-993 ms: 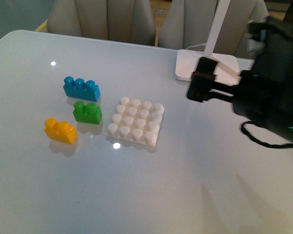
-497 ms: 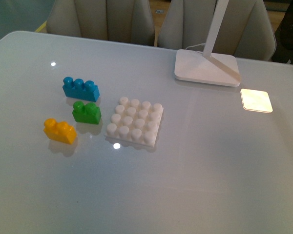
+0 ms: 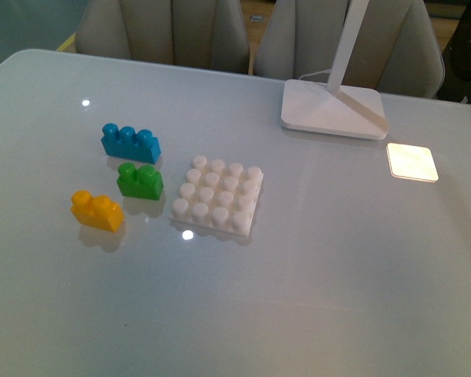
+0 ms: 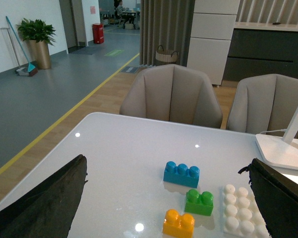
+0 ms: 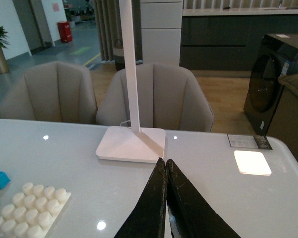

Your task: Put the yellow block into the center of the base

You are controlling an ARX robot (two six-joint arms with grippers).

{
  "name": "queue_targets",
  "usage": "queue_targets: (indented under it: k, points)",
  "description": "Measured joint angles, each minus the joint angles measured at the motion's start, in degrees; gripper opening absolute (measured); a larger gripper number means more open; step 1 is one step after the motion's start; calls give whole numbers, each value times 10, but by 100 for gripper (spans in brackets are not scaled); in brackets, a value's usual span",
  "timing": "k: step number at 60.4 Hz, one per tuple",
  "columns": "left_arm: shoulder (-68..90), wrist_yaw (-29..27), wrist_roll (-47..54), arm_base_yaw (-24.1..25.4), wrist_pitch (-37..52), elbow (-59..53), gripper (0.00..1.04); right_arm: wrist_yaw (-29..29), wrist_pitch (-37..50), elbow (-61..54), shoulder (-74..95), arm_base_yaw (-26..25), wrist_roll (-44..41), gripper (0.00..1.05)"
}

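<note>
Base point(image 3: 217, 196) lies apart from yellow block point(image 3: 96, 210); left jaws apart, right jaws together.

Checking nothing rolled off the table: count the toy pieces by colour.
blue brick: 1
green brick: 1
yellow block: 1
white base: 1
Total: 4

Glossy white table point(image 3: 353, 267), two beige upholstered chairs point(image 4: 171, 96) behind it, white desk lamp point(image 3: 314, 110), grey floor point(image 4: 35, 104) with yellow line, potted plant point(image 4: 37, 33), dark cabinets point(image 5: 218, 37).
</note>
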Motion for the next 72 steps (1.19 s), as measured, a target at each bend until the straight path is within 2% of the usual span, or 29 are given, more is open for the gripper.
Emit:
queue_targets:
  k: [8,34,39,51,55,61,68,72]
  points:
    - [0,0,0,0,0,0,97,0,-49,0,-50,0,0,2]
    - [0,0,0,0,0,0,97,0,-121,0,-122,0,0,2]
    - [0,0,0,0,0,0,97,0,-214,0,-200,0,0,2]
    - [0,0,0,0,0,0,97,0,-220,0,-219,0,-1,2]
    - [0,0,0,0,0,0,97,0,-221,0,-219,0,-1,15]
    - [0,0,0,0,0,0,97,0,-221,0,-219,0,-1,43]
    - [0,0,0,0,0,0,97,0,-221,0,-219,0,-1,64]
    - [0,0,0,0,0,0,97,0,-221,0,-219,0,-1,80]
